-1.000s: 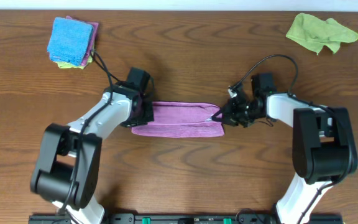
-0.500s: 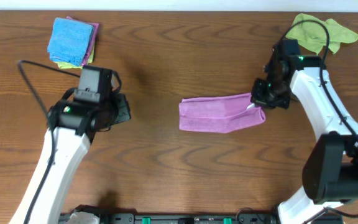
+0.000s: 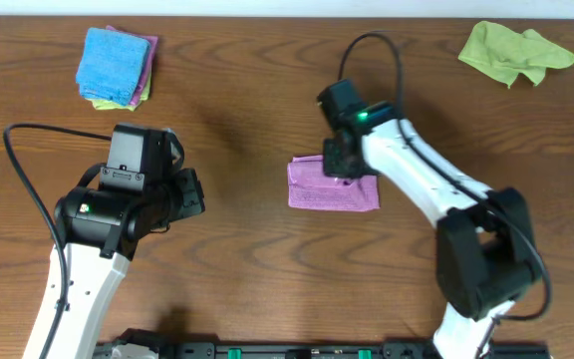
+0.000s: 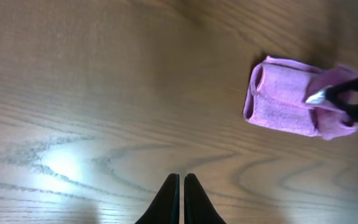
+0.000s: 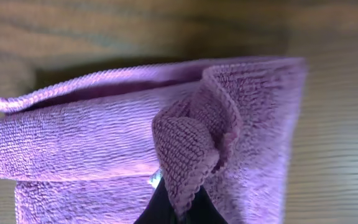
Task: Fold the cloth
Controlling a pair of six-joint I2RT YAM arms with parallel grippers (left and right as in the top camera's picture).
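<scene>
The purple cloth (image 3: 333, 186) lies folded in the table's middle. It also shows in the left wrist view (image 4: 284, 99) and fills the right wrist view (image 5: 104, 143). My right gripper (image 3: 339, 165) is over its top edge, shut on a pinched corner of the cloth (image 5: 188, 149), with the folded layer lying over the rest. My left gripper (image 3: 195, 194) is well to the left of the cloth, above bare wood, its fingers (image 4: 180, 202) shut and empty.
A stack of folded blue, pink and yellow cloths (image 3: 116, 66) sits at the back left. A crumpled green cloth (image 3: 511, 52) lies at the back right. The left arm's cable (image 3: 28, 170) loops over the left side of the table.
My right gripper has carried the cloth's right end leftward over the rest, halving its length. My left gripper rose, still shut, and drew back to the left.
</scene>
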